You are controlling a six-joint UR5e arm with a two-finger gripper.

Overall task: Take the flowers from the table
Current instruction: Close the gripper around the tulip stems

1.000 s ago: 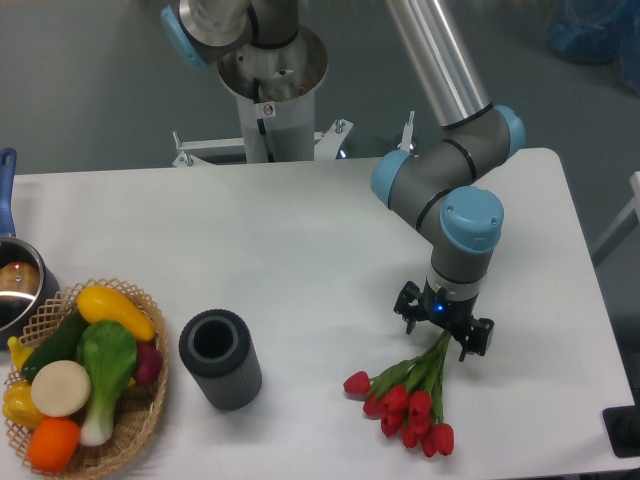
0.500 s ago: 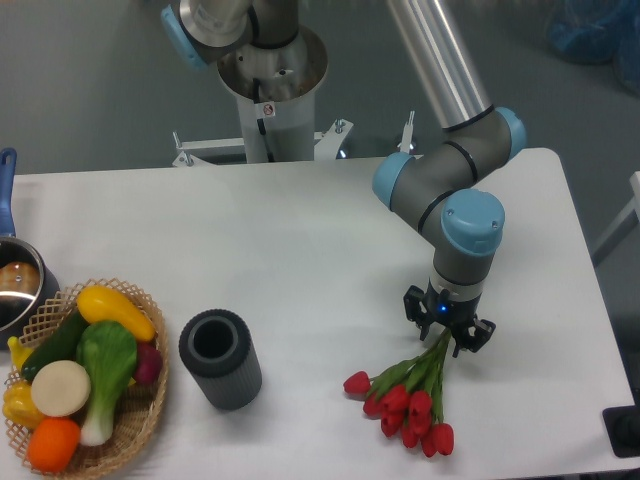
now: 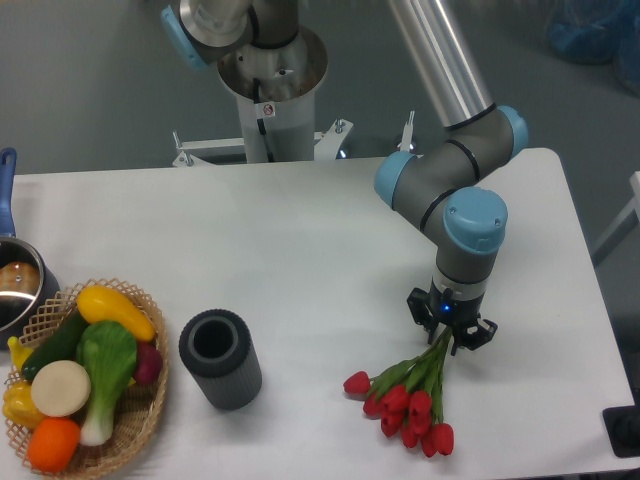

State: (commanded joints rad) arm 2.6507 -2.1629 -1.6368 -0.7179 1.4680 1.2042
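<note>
The flowers, a small bunch of red tulips with green stems, lie on the white table near its front right. The buds point to the front and the stems run up to the right. My gripper points straight down over the stem ends. Its fingers have drawn in around the stems and look shut on them. The fingertips themselves are in view below the wrist. The buds still rest on the tabletop.
A dark grey ribbed cylinder stands upright left of the flowers. A wicker basket of toy vegetables sits at the front left, with a pot behind it. The table's right edge is close to the gripper.
The gripper's fingers have narrowed from wide open to drawn in around the stems. The flowers have not moved.
</note>
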